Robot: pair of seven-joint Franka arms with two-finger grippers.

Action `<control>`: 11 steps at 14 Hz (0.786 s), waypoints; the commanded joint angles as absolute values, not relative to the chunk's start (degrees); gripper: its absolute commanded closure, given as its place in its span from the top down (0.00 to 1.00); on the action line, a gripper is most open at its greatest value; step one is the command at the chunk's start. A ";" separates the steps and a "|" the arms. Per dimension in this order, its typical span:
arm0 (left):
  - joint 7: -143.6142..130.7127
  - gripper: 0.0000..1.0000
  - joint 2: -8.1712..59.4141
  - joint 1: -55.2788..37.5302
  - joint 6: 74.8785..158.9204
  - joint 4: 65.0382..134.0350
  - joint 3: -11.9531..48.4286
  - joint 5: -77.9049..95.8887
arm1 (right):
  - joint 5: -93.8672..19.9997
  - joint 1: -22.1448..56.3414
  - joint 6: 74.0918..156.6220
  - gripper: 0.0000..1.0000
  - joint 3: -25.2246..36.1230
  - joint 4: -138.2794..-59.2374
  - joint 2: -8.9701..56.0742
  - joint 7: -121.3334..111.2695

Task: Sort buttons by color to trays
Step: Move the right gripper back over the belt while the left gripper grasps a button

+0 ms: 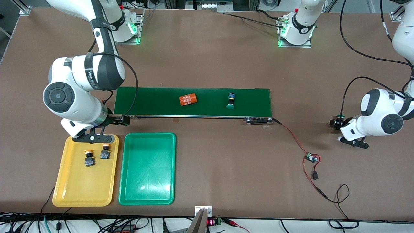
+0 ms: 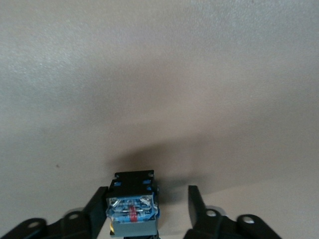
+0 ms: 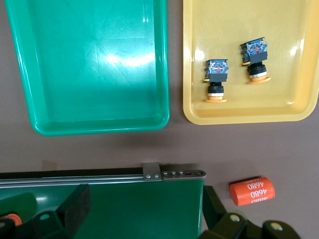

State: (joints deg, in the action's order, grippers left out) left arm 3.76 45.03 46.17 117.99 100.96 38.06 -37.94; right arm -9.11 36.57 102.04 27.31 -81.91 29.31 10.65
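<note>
Two yellow-orange buttons (image 1: 89,158) (image 1: 105,152) lie in the yellow tray (image 1: 64,194), nearer to the front camera than the belt; the right wrist view shows them too (image 3: 216,79) (image 3: 255,59). The green tray (image 1: 147,181) beside it holds nothing. One green button (image 1: 231,101) lies on the dark-green belt (image 1: 155,102). Another button (image 2: 132,204), green-capped (image 1: 339,117), sits on the table toward the left arm's end, between the fingers of my left gripper (image 2: 146,191) (image 1: 336,123). One finger (image 2: 97,209) is against it; a gap shows at the other. My right gripper (image 3: 144,209) (image 1: 116,120) is open over the belt's end.
An orange numbered cylinder (image 1: 188,99) lies on the belt. Another one (image 3: 251,191) lies on the table past the belt's end by the right arm. A small circuit board (image 1: 312,158) with red and black wires trails from the belt toward the front edge.
</note>
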 commanded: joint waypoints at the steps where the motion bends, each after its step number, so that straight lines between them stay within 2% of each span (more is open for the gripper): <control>1: 4.83 0.47 45.09 46.93 118.57 101.43 38.14 -38.94 | -8.35 36.56 101.34 1.00 27.68 -82.71 28.04 11.42; 3: 4.66 0.36 44.30 46.58 117.52 101.08 39.02 -38.85 | -8.35 36.48 101.60 1.00 27.77 -82.62 27.95 11.34; 4: 4.57 0.35 43.34 46.41 114.81 100.55 40.07 -38.67 | -8.52 36.13 101.78 1.00 27.77 -82.53 27.95 11.25; 8: 2.99 0.35 42.45 47.73 100.40 96.52 51.57 -35.70 | -8.44 36.65 100.99 1.00 27.69 -82.62 26.81 11.16; 11: 0.18 0.36 42.63 44.75 94.41 92.99 55.72 -30.42 | -8.61 37.18 99.93 1.00 27.16 -82.88 26.28 11.25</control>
State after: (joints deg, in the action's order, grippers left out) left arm 1.23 42.99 46.65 97.94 94.96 54.31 -33.07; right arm -9.10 36.63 101.17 27.70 -81.86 28.01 10.67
